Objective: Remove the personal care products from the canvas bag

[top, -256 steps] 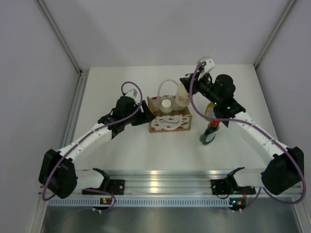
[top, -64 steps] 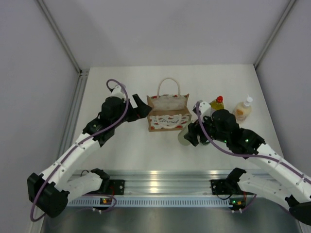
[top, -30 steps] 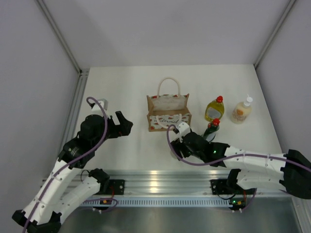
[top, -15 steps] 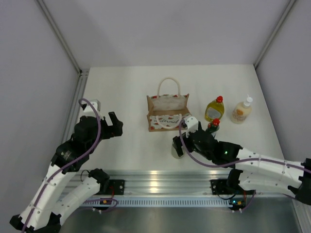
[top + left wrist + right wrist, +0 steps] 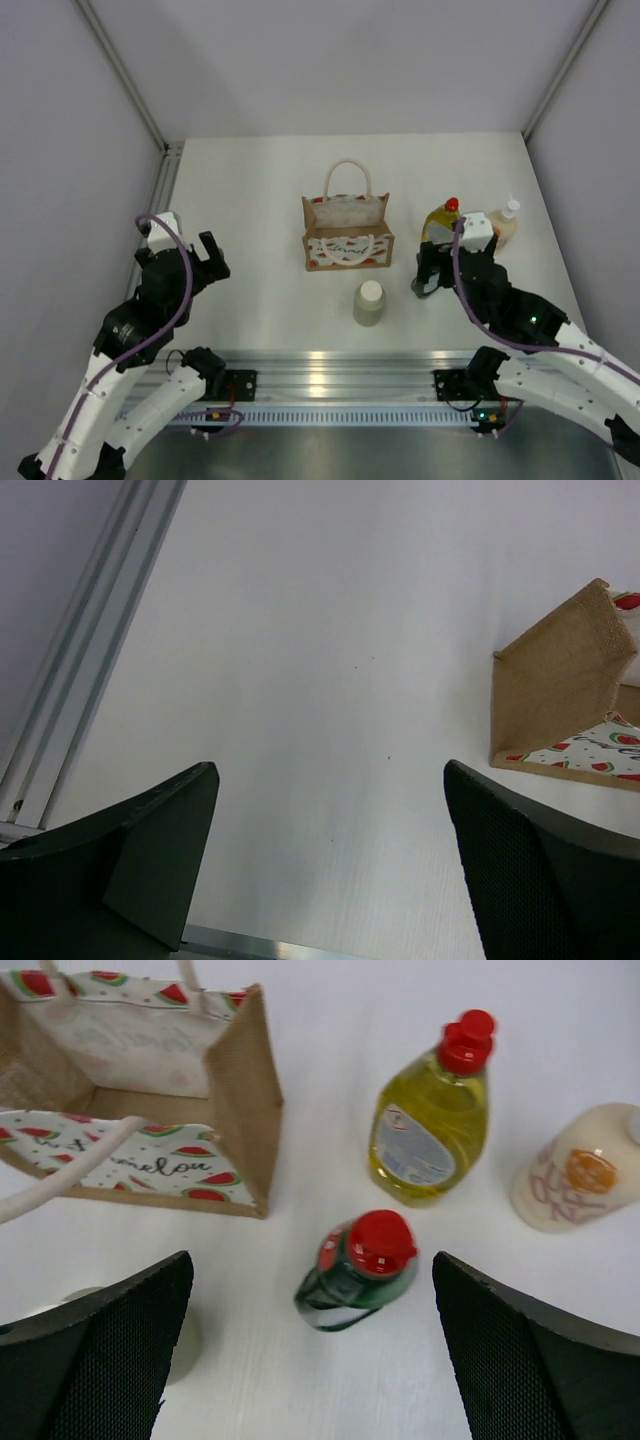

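The tan canvas bag (image 5: pixel 347 236) stands upright at mid-table, and its inside (image 5: pixel 130 1110) shows no bottle. A pale green bottle with a white cap (image 5: pixel 369 302) stands in front of it. To the bag's right stand the yellow-green bottle (image 5: pixel 430 1120), the peach bottle (image 5: pixel 580 1175) and the dark green bottle with a red cap (image 5: pixel 360 1265). My right gripper (image 5: pixel 310 1257) hangs open above the dark green bottle, holding nothing. My left gripper (image 5: pixel 330 770) is open over bare table, well left of the bag (image 5: pixel 560 680).
A metal rail (image 5: pixel 320 370) runs along the near edge. A rail (image 5: pixel 90 650) also lines the table's left side, close to my left gripper (image 5: pixel 208 258). Grey walls enclose the table on three sides.
My right gripper opened, left the pale green bottle standing in front of the bag, and moved right over the dark green bottle. The left arm drew back to the left.
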`<act>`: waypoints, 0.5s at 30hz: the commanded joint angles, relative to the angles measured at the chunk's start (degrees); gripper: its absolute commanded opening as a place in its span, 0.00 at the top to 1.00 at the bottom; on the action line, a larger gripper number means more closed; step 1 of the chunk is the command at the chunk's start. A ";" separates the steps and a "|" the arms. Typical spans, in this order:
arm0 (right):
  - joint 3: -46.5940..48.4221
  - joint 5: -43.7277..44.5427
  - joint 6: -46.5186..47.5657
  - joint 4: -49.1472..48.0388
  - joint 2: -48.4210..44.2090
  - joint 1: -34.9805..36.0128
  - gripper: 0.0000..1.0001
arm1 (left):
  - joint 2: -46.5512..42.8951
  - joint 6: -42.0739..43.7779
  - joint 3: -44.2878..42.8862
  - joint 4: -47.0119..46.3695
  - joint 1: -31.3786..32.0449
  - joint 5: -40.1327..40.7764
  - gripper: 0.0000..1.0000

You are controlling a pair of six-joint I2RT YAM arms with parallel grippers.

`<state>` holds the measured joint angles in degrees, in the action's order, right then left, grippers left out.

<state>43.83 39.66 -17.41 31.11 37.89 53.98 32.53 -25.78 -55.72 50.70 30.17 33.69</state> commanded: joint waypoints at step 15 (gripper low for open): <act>16.89 7.54 0.80 26.71 -15.65 -8.10 0.01 | -0.54 2.75 -11.25 6.87 0.24 9.02 0.02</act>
<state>57.52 45.25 -17.12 51.05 23.29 46.39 32.91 -25.15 -64.51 55.86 30.17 40.49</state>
